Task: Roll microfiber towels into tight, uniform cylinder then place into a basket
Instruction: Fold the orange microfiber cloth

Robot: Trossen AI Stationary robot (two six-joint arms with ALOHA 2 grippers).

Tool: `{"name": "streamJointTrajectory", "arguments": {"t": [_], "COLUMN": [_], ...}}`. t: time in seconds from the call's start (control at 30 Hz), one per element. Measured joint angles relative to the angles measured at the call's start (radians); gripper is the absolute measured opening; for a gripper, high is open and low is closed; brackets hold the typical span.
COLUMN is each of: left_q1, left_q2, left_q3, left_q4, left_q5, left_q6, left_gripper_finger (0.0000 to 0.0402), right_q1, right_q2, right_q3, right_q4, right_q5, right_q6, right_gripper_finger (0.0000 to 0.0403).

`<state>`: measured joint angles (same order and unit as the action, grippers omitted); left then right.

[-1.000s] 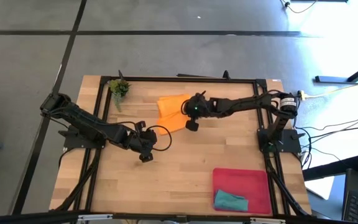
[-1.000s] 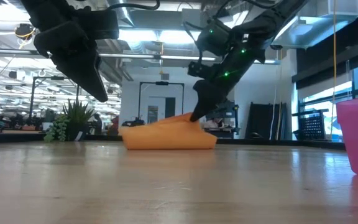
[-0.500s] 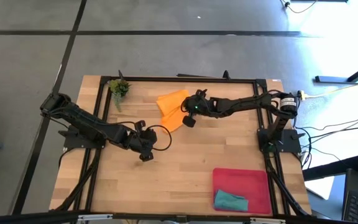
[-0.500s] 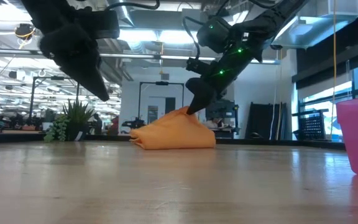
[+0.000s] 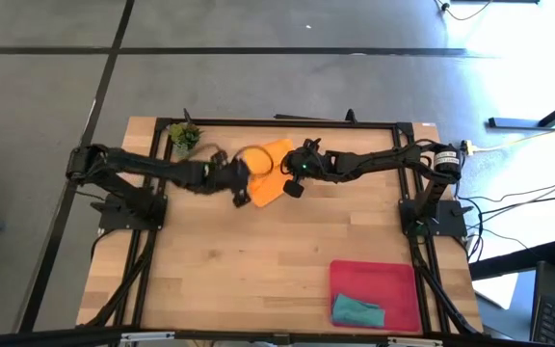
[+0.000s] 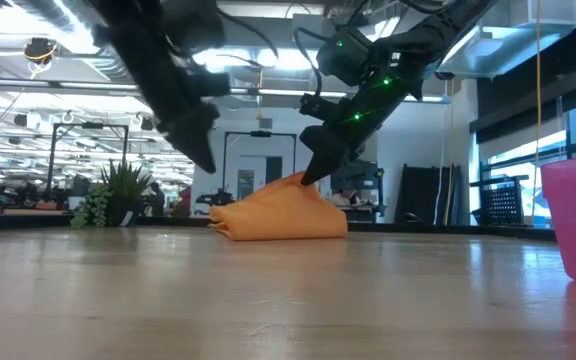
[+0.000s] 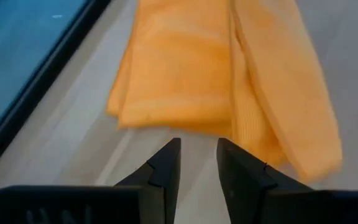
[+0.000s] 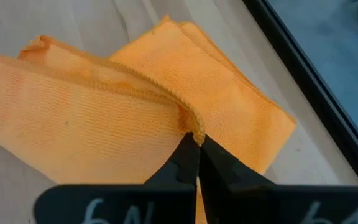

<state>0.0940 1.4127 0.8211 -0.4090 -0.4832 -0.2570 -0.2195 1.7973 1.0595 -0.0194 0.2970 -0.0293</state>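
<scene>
Orange towel [image 5: 266, 172] lies folded in loose layers near the far edge of the wooden table [image 5: 287, 260], toward the middle. Right gripper [image 8: 194, 144] has its fingers pinched together on a raised fold of this towel; in the low view the cloth peaks up to the fingertips. Left gripper [image 7: 197, 149] sits just beside the towel's near-left edge, fingers parted by a narrow gap, holding nothing and apart from the cloth. Teal towel [image 5: 357, 311] rests bunched in the near-left corner of the red-pink basket [image 5: 383, 278], which stands at the table's near right, well apart from both grippers. Small green plant sprig [image 5: 184, 136] stands at the far-left corner
</scene>
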Motion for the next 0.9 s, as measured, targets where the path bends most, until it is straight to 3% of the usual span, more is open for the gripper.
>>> {"name": "streamJointTrajectory", "arguments": {"t": [0.1,0.2,0.4,0.57,0.9], "left_q1": [0.108,0.196,0.316,0.349,0.343], "left_q2": [0.028,0.080,0.201,0.285,0.343], "left_q3": [0.000,0.000,-0.001,0.000,0.003], "left_q4": [0.084,0.146,0.266,0.298,0.309], "left_q5": [0.121,0.179,0.217,0.319,0.317], "left_q6": [0.103,0.135,0.172,0.215,0.265], "left_gripper_finger": [0.0096,0.0096,0.0096,0.0096,0.0096], "right_q1": [0.000,0.000,0.000,-0.012,-0.083], "right_q2": [0.000,0.000,0.000,0.000,0.000], "right_q3": [0.000,0.000,0.000,0.000,0.000], "right_q4": [0.000,-0.005,-0.005,0.002,0.001], "right_q5": [0.000,-0.003,-0.003,-0.003,-0.003], "right_q6": [0.000,0.000,0.003,0.029,0.119], "right_gripper_finger": [0.0005,0.0005,0.0005,0.0005,0.0005]}}
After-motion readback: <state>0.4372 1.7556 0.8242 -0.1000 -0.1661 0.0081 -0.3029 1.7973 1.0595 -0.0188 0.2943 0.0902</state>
